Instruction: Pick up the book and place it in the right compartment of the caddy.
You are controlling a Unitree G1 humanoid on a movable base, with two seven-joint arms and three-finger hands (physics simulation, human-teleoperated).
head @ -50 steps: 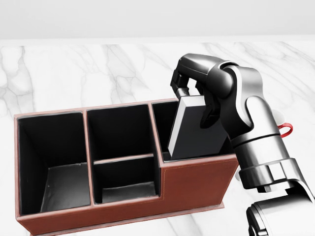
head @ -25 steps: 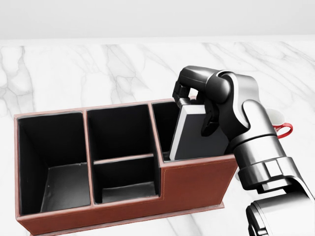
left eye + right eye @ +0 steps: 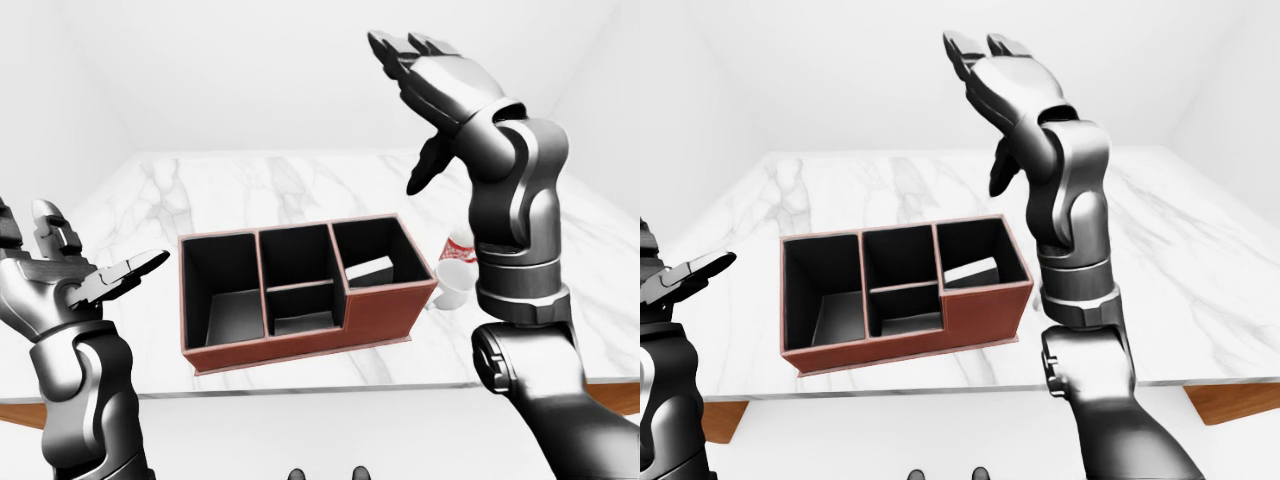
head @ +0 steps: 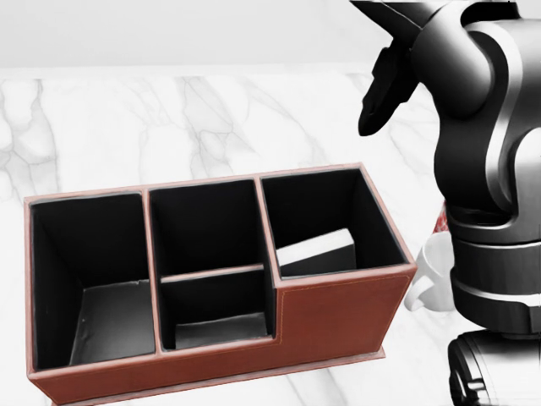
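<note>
Book (image 4: 317, 253) now released, lying tilted inside right compartment of caddy (image 4: 338, 313) on bench (image 3: 300, 190). Right robot hand (image 3: 440, 80) lifted clear above, fingers spread, empty; left robot hand (image 3: 70, 280) likewise apart. Placement apparently done.

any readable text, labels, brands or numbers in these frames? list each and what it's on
None readable.
Caddy: plain, no label.
Book in the right compartment: only a blank pale face shows.
Mug beside the caddy: red marking, too small and mostly hidden to read.
Both hands and the marble table: no markings.
</note>
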